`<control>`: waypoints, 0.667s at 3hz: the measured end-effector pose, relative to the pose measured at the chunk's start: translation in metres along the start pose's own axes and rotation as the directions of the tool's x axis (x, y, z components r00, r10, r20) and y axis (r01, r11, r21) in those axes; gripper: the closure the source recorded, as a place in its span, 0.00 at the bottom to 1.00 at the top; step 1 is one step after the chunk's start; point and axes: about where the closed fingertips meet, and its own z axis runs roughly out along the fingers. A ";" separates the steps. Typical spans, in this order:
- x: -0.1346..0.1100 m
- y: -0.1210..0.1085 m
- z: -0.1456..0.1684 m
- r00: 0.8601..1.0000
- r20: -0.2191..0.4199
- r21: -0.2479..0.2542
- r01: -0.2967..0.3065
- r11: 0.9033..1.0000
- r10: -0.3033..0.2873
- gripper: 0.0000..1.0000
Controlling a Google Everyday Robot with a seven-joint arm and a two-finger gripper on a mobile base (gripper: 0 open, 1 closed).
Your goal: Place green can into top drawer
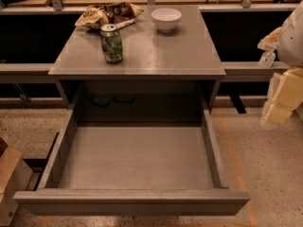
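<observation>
The green can (111, 43) stands upright on the left part of the grey tabletop (156, 51), silver top up. The top drawer (137, 157) is pulled fully out below the tabletop, toward the camera, and its flat bottom is bare. My gripper (279, 103) shows at the right edge of the view as pale yellowish blocks below a white arm shell, well to the right of the table and far from the can. It holds nothing that I can see.
A white bowl (166, 19) sits at the back centre-right of the tabletop. A crumpled chip bag (108, 14) lies at the back left, just behind the can. A brown box (9, 178) stands on the floor at the left of the drawer.
</observation>
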 end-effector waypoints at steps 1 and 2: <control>0.000 0.000 0.000 1.000 0.000 0.000 0.000 1.000 0.000 0.00; -0.022 -0.007 0.007 0.997 0.054 0.011 0.048 0.999 -0.048 0.00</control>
